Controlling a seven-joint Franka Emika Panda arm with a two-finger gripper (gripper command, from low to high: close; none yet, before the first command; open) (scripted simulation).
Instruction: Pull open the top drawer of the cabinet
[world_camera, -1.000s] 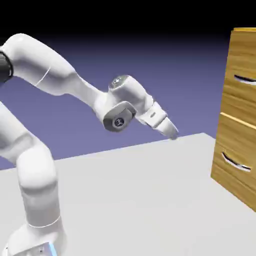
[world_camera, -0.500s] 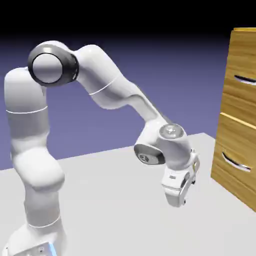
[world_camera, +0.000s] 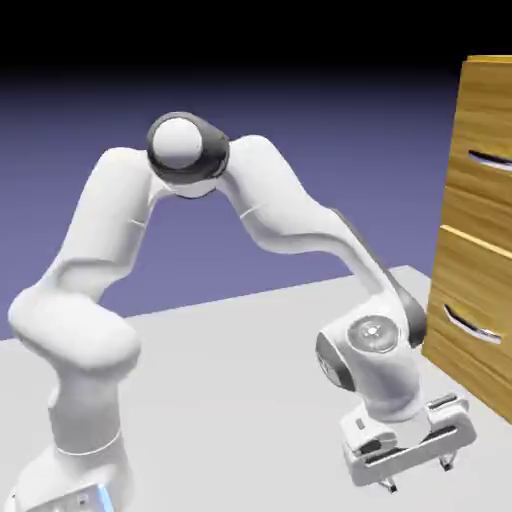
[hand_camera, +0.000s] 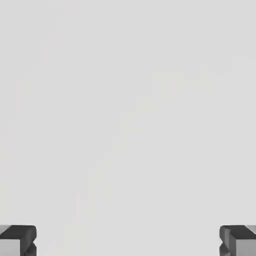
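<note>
Jaws (world_camera: 420, 475) stand wide with nothing between them, pointing down over the pale surface (world_camera: 230, 420), so we have no hold on anything. Our top drawer (world_camera: 485, 120) sits closed on the cabinet (world_camera: 470, 240) at the exterior view's right, its curved handle (world_camera: 490, 160) well above the hand and apart from it. The hand view shows only pale surface between the fingertips, so if we steered by that view alone we could miss the handle altogether.

We judge three risks. Since the hand is low, a straight climb toward the cabinet could bring our knuckles or wrist against the lower drawer front (world_camera: 465, 285) or catch its handle (world_camera: 472, 324); we would back off before rising. Because the two handles look alike, going in too low could have us pull the wrong drawer. And with the fingers aimed downward, we would need to turn them toward the front; a poor angle could make them strike the thin bar or slip off it during the pull.
</note>
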